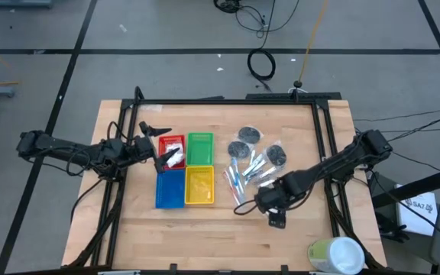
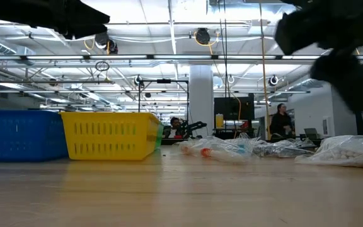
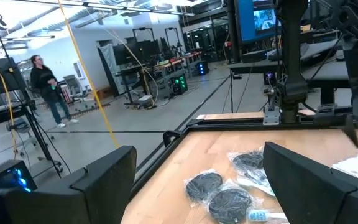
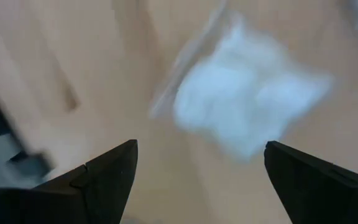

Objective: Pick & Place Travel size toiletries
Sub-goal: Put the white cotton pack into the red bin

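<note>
The travel size toiletries (image 1: 254,159) lie in a loose pile on the wooden table, right of centre: dark grey discs (image 3: 219,193), pale blue tubes (image 1: 241,176) and white packets (image 4: 247,93). One white packet (image 1: 174,158) lies in the red tray (image 1: 172,142). My left gripper (image 3: 197,155) hangs open and level above the red tray's left side (image 1: 161,149), pointing toward the pile. My right gripper (image 4: 197,146) is open, pointing steeply down above a white packet at the pile's near edge (image 1: 270,197), clear of it.
Green (image 1: 200,143), blue (image 1: 169,189) and yellow (image 1: 198,186) trays adjoin the red one left of centre. A large pale green and white cylinder (image 1: 334,254) lies at the near right corner. A black frame (image 1: 228,100) borders the table. Bare wood lies along the near edge.
</note>
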Tool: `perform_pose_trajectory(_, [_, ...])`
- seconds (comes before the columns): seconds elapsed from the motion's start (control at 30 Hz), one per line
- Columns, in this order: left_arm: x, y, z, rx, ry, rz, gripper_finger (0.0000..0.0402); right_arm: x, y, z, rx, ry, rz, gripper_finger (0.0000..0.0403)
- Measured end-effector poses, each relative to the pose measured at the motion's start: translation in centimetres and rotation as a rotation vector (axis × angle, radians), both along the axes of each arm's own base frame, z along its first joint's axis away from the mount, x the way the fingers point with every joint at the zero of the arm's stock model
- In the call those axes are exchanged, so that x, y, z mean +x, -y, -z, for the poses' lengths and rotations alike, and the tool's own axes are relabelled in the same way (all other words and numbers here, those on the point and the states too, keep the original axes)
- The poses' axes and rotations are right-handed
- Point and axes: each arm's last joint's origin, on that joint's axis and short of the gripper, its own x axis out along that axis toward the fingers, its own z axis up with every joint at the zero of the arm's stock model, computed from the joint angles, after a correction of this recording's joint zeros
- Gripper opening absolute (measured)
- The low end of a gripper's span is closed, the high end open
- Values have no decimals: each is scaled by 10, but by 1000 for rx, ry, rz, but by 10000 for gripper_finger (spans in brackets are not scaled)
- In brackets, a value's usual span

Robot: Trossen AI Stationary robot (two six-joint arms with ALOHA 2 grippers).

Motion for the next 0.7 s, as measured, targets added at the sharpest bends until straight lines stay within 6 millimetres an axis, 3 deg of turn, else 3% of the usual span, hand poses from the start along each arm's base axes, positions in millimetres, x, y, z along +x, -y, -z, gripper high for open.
perform_pose_trajectory(0.1, [0,0,0,0,0,0,338,-2,-7,-1,84,-51,42,334])
perform_pose_trajectory(0.27, [0,0,0,2,0,0,341,4,-18,2,186,33,49,334])
perform_pose_trajectory(0.7, [0,0,-1,7,4,-1,336,-3,-8,48,235,119,71,334])
